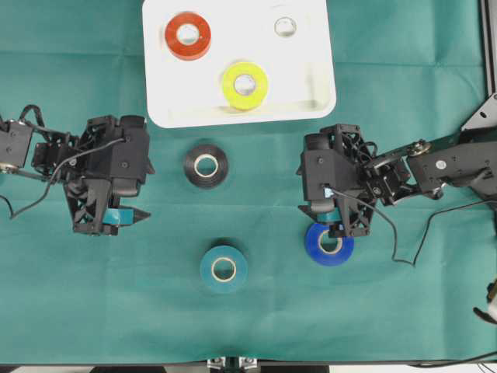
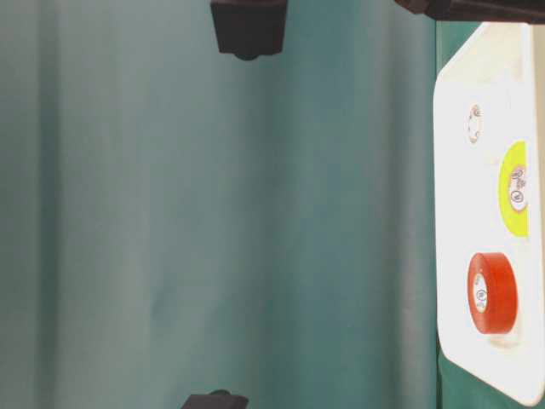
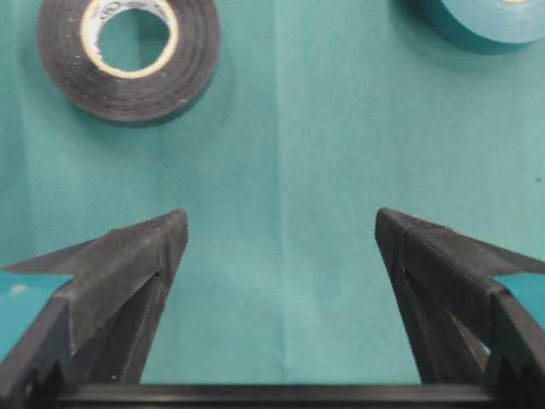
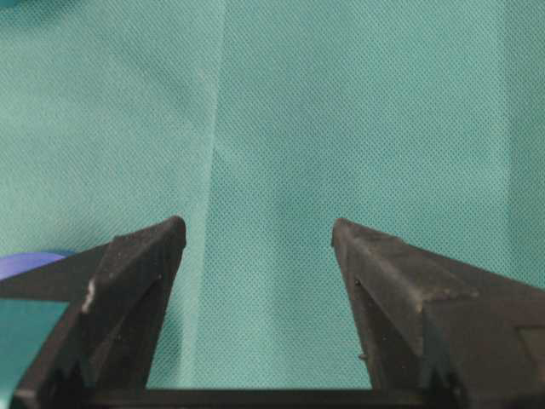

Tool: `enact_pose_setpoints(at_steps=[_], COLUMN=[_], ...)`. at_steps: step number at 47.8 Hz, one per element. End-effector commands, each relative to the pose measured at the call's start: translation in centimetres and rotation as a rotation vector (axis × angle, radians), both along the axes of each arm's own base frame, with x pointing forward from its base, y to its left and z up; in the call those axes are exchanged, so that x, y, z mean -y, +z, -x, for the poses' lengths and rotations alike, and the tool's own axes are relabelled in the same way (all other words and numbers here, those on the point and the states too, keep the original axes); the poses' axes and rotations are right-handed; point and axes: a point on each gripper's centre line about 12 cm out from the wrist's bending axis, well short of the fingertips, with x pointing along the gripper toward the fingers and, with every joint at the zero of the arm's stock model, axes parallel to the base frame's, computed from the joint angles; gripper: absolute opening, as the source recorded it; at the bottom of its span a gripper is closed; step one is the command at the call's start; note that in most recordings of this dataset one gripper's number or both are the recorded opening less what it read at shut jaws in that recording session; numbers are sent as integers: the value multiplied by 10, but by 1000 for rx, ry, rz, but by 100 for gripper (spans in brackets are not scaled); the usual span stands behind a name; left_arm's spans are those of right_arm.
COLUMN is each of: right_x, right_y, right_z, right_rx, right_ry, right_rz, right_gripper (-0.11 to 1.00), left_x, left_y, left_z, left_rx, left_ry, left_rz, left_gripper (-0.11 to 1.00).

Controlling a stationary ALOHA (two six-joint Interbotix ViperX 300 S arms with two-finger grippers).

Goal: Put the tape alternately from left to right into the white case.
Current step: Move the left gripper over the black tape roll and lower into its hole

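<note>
- Tape, three rolls of six, already lies in the white case (image 1: 167, 109) at the top of the overhead view: orange-red roll (image 1: 188, 36) at its left, yellow roll (image 1: 245, 85) near the front rim, white roll (image 1: 285, 27) at the right. All three lie flat and apart from one another.
- My left gripper (image 1: 123, 219) hangs over bare green table (image 1: 78, 311) at the left, jaws spread wide and holding nothing. Its wrist view shows the black roll (image 3: 128, 53) ahead and to one side, the teal roll (image 3: 485, 21) ahead on the other.
- Black roll, flat on the cloth just below the case, looks to me the natural pick for the left arm. I would centre the jaws on it before descending, one finger inside the core and one outside, or both across the rim.
- Teal roll lies lower, near the middle of the table, well apart from both arms.
- My right gripper (image 1: 332, 225) sits at the right, jaws also wide and empty, with the blue roll (image 1: 329, 243) partly under it; a sliver of blue shows at the left edge of its wrist view.
- Judgement: whichever arm's turn it is, keep the other clear of the case, lift the roll fully off the cloth, and set it in open floor at the case's lower left or right, away from the yellow roll.
</note>
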Motion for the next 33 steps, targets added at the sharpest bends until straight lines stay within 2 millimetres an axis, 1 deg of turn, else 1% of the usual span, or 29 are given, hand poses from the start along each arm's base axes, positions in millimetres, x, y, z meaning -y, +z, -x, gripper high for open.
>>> enact_pose_setpoints(at_steps=[1,11,20,28,33], right_x=[-3,-3,-3,-3,-3], right_y=[13,13,14,14,15], right_z=[-5,-5,-6,-6,-7], right_rx=[44,45,49,50,52], right_ry=[6,5,8,6,6], right_rz=[-12,-12,-14,-14,-15], right_gripper=[79,79,79,79,79], left_x=[7,18,29,30,29], left_y=[11,10,3,2,6], left_z=[-5,-3,-2,-4,-10], left_rx=[33,21,-7,-5,17], left_ry=[-1,12,13,0,-1], left_rz=[21,61,82,71,71], left_gripper=[68,68,68,68,68])
